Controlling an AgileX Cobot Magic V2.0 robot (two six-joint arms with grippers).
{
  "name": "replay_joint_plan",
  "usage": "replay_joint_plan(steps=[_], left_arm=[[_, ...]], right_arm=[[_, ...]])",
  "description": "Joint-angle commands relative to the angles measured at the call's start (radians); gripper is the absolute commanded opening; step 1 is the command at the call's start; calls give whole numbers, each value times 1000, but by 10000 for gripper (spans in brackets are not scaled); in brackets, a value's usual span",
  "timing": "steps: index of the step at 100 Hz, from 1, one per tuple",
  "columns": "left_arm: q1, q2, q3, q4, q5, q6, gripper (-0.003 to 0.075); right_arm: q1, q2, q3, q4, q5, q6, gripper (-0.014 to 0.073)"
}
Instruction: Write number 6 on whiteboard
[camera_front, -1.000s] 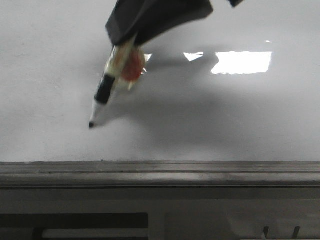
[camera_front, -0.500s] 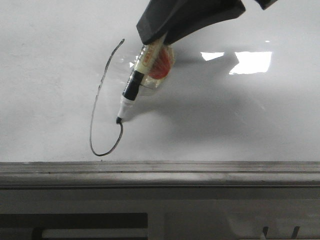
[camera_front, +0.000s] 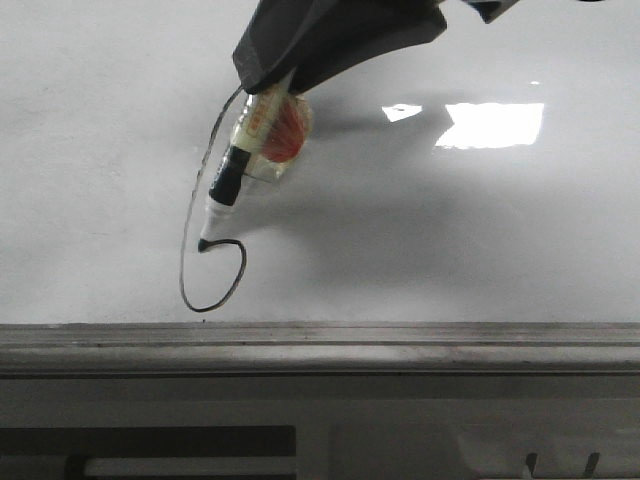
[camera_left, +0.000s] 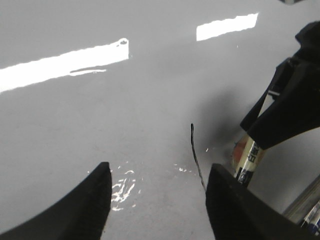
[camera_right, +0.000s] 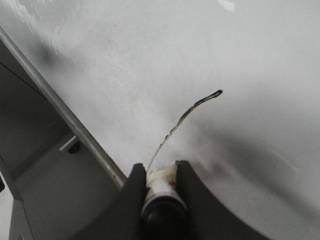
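Observation:
The whiteboard (camera_front: 450, 240) fills the front view, glossy white. On it is the number 6 (camera_front: 182, 272): a thin black slanted stem curving into a small loop at its base. My right gripper (camera_front: 275, 80) is shut on a black-and-white marker (camera_front: 228, 185) with a red-and-yellow label, and the marker's tip touches the board at the loop's upper left end. The right wrist view shows the fingers (camera_right: 134, 192) clamped on the marker (camera_right: 160, 186), with the stem (camera_right: 190, 112) beyond. My left gripper (camera_left: 157, 200) is open and empty over the board, with the stem (camera_left: 195, 155) between its fingers.
A grey metal edge rail (camera_front: 320, 340) runs along the board's near side, with a dark grey panel (camera_front: 400, 430) below it. A bright rectangular light reflection (camera_front: 490, 125) lies on the board at the right. The rail also shows in the right wrist view (camera_right: 65, 115).
One second ago no line showed on the board. Half a second ago the stem and open hook were drawn. Now the marker tip has moved left, carrying the loop's top towards the stem.

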Motion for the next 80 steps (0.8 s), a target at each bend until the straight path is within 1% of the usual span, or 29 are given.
replay_joint_plan(steps=[1, 17, 58, 67, 80], left_arm=[[1, 22, -28, 7, -63, -1, 384], [1, 51, -28, 7, -85, -1, 384], [-2, 66, -28, 33, -85, -1, 384], [-32, 81, -28, 61, -85, -1, 384], [-124, 136, -28, 68, -92, -1, 384]], right_arm=[[6, -16, -32, -36, -100, -21, -63], [6, -11, -32, -36, -100, -21, -63], [18, -19, -34, -26, -76, -21, -63], [45, -32, -34, -18, -53, -21, -63], [77, -38, -34, -20, 3, -21, -63]])
